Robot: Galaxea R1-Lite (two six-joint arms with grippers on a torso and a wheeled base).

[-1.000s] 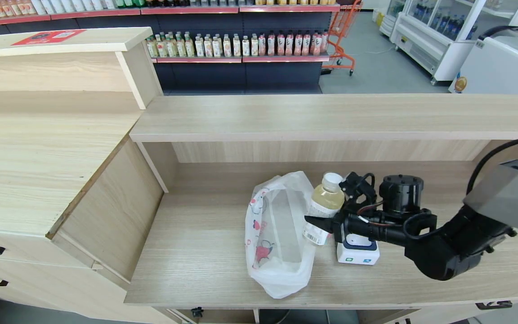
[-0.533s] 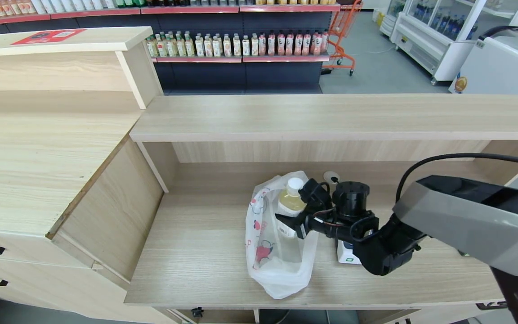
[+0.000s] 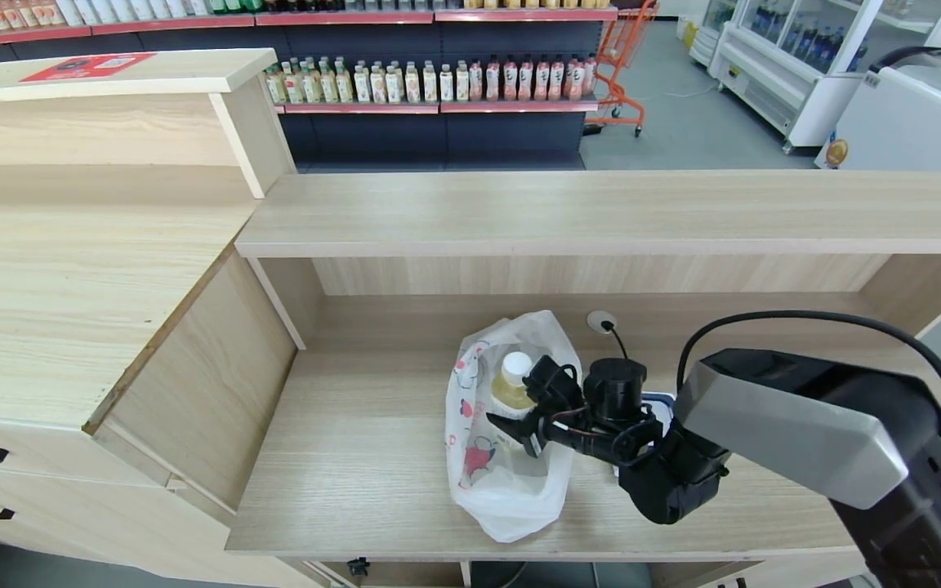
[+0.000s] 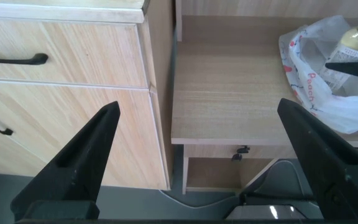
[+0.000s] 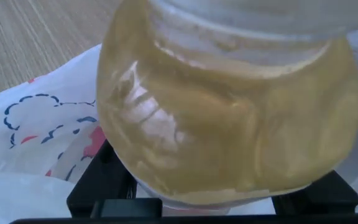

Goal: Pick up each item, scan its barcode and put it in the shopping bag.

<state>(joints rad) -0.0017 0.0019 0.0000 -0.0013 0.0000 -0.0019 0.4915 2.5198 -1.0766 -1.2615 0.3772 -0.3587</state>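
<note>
Your left end effector point(image 4: 197, 112) hangs beside the wood-grain drawers point(image 4: 61, 56), fingers spread wide, holding nothing. On the pale wooden table point(image 3: 356, 457) the crinkled, translucent plastic shopping bag point(image 3: 483, 482) with red cartoon print stands open. In its mouth, your right end effector point(image 3: 519, 425) clamps the clear, white-capped bottle point(image 3: 511, 384) of yellowish drink, cap up.

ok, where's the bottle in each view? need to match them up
Head: bottle mid-counter, held by the right hand, in the shopping bag's mouth.
Left wrist: bottle far off, poking from the bag.
Right wrist: bottle close up, bag beneath.
Shared landmark: the bag's printed pattern.
</note>
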